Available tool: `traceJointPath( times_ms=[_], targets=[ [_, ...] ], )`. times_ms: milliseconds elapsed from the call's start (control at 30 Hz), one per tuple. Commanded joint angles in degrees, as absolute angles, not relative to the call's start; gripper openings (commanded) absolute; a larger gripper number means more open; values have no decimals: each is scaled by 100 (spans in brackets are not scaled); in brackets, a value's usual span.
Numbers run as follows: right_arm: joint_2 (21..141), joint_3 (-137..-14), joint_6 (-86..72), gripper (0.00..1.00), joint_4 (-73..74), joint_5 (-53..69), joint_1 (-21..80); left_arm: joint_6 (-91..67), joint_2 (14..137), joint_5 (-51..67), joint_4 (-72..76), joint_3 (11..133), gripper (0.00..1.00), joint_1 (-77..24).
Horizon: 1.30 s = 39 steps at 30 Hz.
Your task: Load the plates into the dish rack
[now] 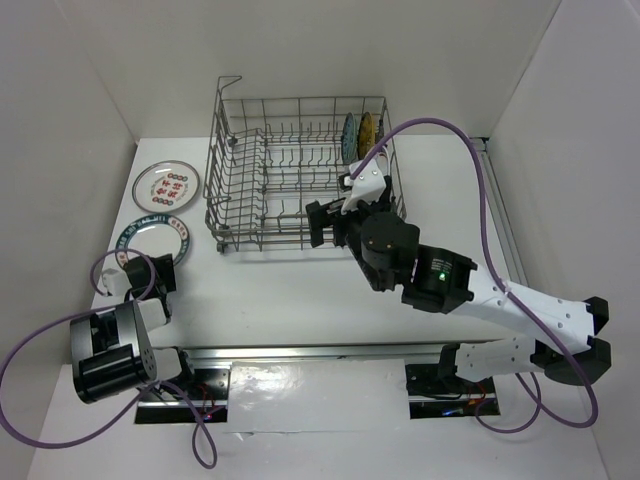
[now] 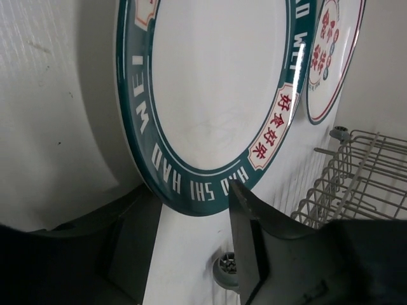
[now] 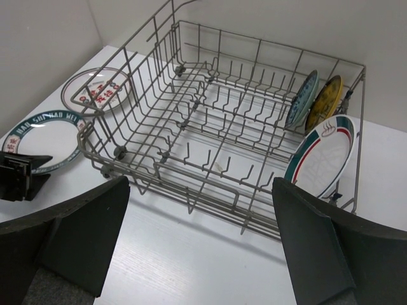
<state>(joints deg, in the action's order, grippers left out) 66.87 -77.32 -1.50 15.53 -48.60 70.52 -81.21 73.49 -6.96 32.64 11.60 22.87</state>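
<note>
Racking is partway: we see three round plates (image 3: 321, 155) upright in the grey wire dish rack (image 1: 290, 175), two white plates (image 1: 167, 185) left on the table (image 1: 300, 300). Left pincer (image 2: 187, 219) straddles the green-rimmed plate (image 1: 150, 238), grip unclear; right pincer (image 3: 200, 241) gapes wide.

Bright, even light; soft shadows.

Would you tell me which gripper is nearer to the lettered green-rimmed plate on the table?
Left. The left gripper sits at the near edge of the plate; the right gripper is far to its right, by the dish rack.
</note>
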Motion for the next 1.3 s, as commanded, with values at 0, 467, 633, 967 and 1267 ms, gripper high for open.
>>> traceJointPath(
  times_ms=[0, 467, 633, 967, 1267],
  targets=[
    [6539, -7699, -70, 100, 1187, -4834, 7102, -7998, 7532, -668, 2453, 1265, 58, 2329],
    [6267, -7594, -123, 100, 1063, -4658, 7102, -8051, 7365, -598, 1802, 1432, 3, 2619],
    [6267, -7542, -123, 100, 1011, -4658, 7102, -8051, 7418, -422, 1565, 1547, 0, 2724],
    [6328, -7594, -70, 100, 1124, -4605, 7102, -6760, 6189, -1253, 29, 2398, 0, 2339],
    [6311, -7646, -123, 100, 1248, -4605, 7154, -6565, 4737, -2714, -1518, 3506, 0, 1451]
  ],
)
